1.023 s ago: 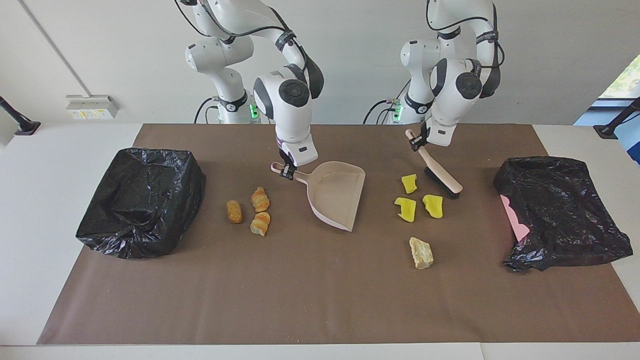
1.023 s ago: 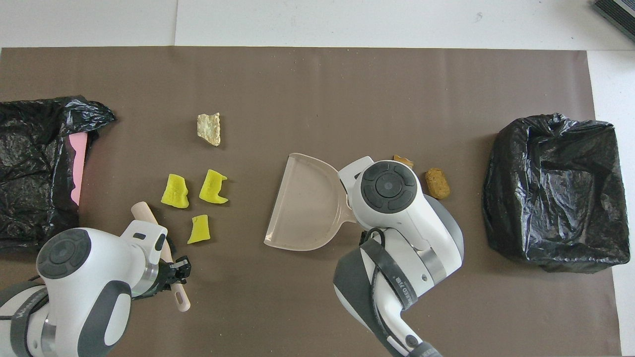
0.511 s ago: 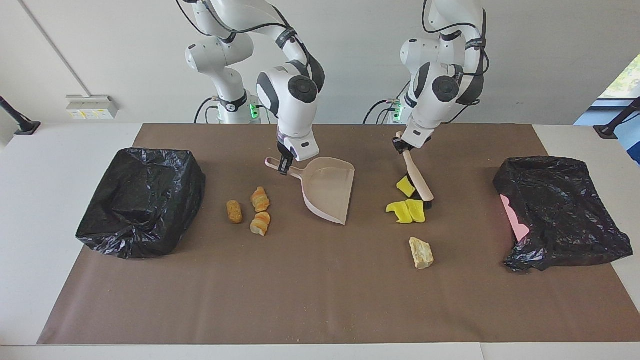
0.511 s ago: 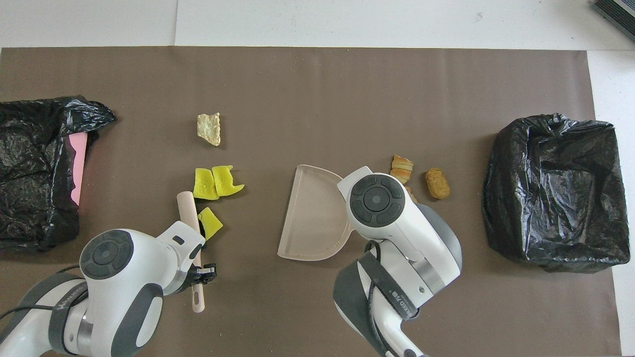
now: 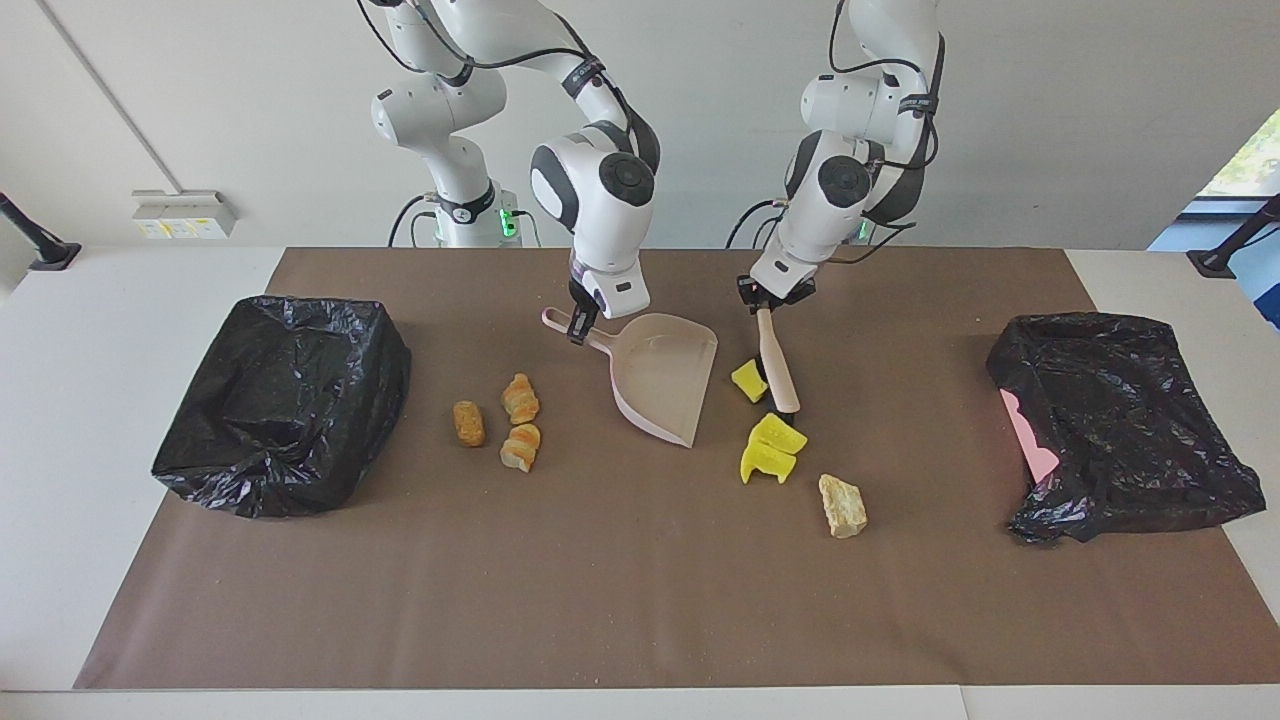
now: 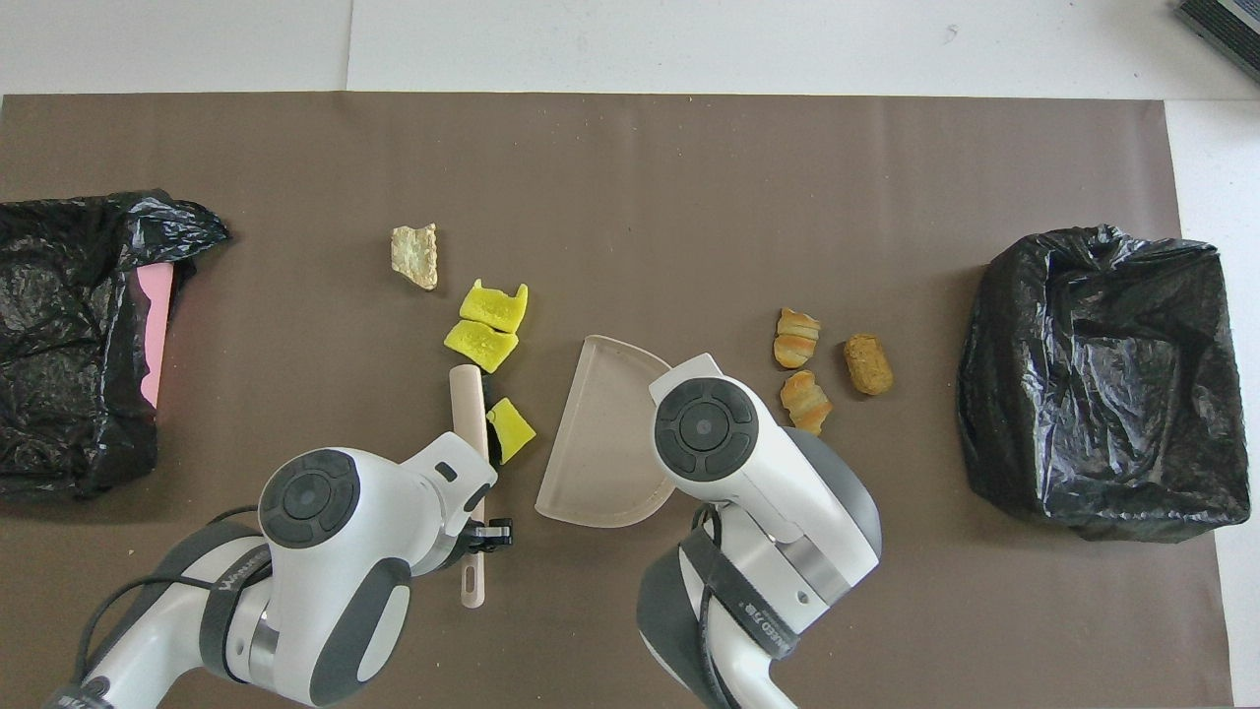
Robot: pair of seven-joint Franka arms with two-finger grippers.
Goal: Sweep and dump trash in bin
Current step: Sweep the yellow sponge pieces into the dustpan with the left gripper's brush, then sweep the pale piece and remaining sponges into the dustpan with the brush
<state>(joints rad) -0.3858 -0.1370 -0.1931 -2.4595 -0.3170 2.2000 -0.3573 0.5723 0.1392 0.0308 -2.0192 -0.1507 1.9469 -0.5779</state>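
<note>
White table; brown mat carries scraps, two bagged bins.

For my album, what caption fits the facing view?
Left claw sweeps yellow chunks with a brush toward the dustpan.

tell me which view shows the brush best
The facing view: the brush runs whole from the left gripper on its handle down to the dark bristles beside a yellow chunk. Overhead, the left arm covers the middle of the brush, and the bristles barely show.

Each arm carries a dark strap with white lettering, but the letters cannot be made out; a wall box bears yellow stickers, equally unreadable. Nothing else is written.
</note>
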